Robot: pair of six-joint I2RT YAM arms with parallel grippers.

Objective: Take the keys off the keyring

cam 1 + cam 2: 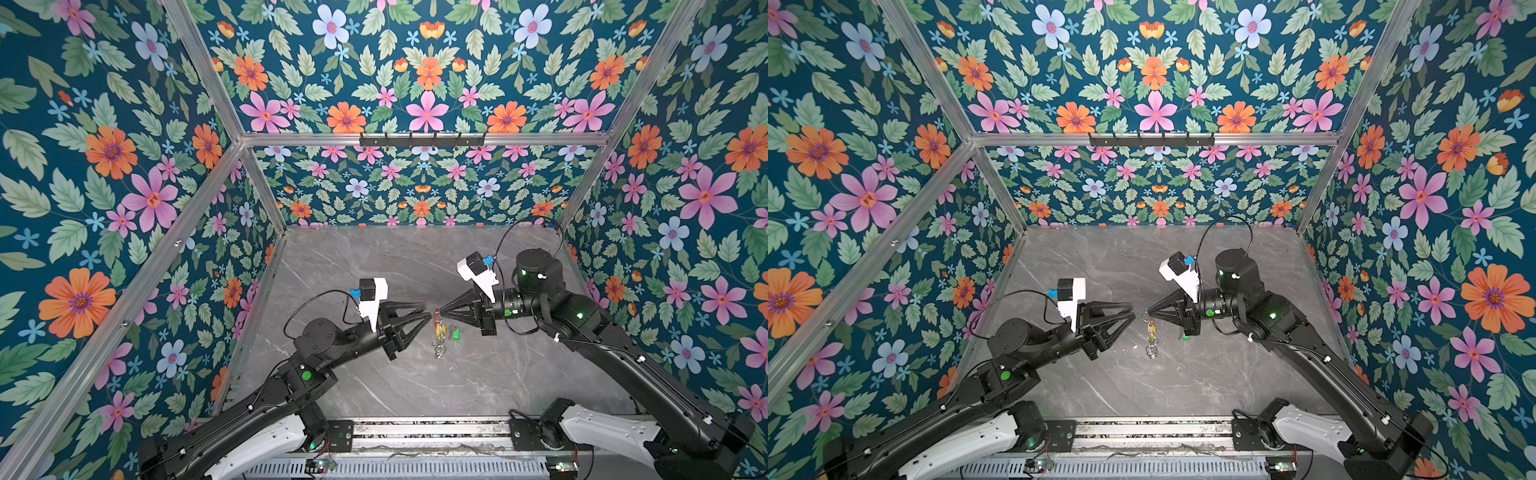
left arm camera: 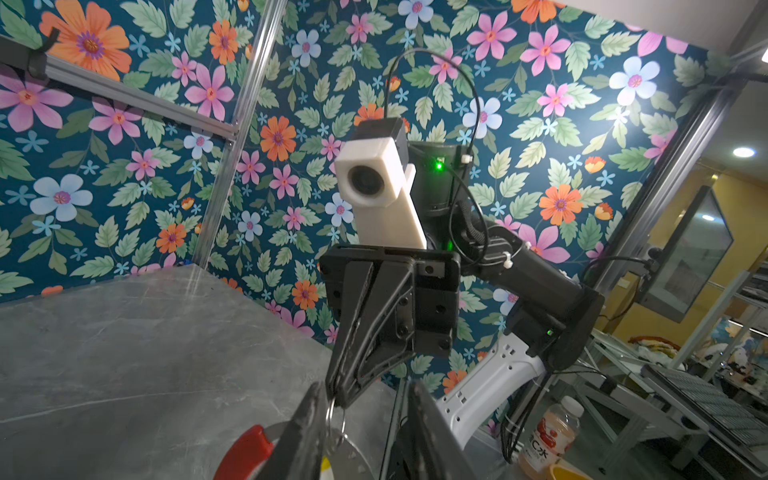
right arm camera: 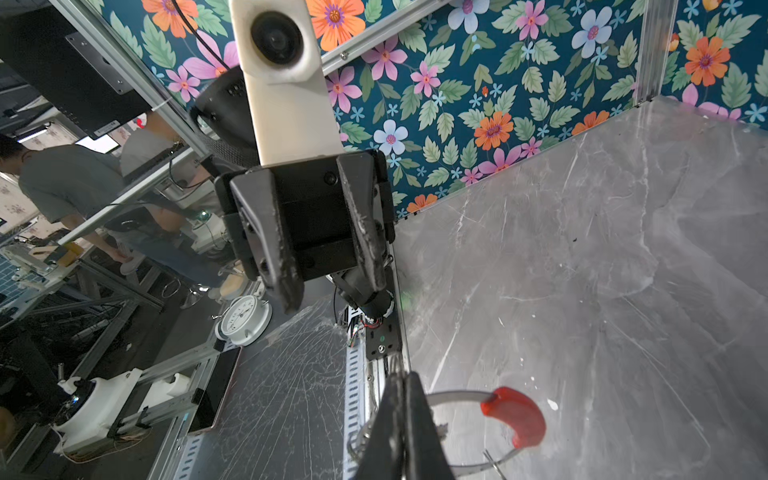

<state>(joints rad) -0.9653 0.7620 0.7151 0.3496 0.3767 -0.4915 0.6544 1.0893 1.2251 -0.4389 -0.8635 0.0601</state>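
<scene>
The grey counter (image 1: 415,270) fills the lower middle of both top views. At its centre the right claw (image 1: 441,310) is pinched tight on the keyring (image 3: 513,415), which hangs edge-on beneath it. The left claw (image 1: 427,312) faces it, jaws parted, empty. The yellow-tagged key (image 1: 441,330) still hangs on the keyring; the green-tagged key (image 1: 456,334) seems already off, lying just right. About halfway. Small split rings (image 1: 438,352) crowd the keyring's bottom.

keyring (image 2: 245,451) (half out of frame)
</scene>
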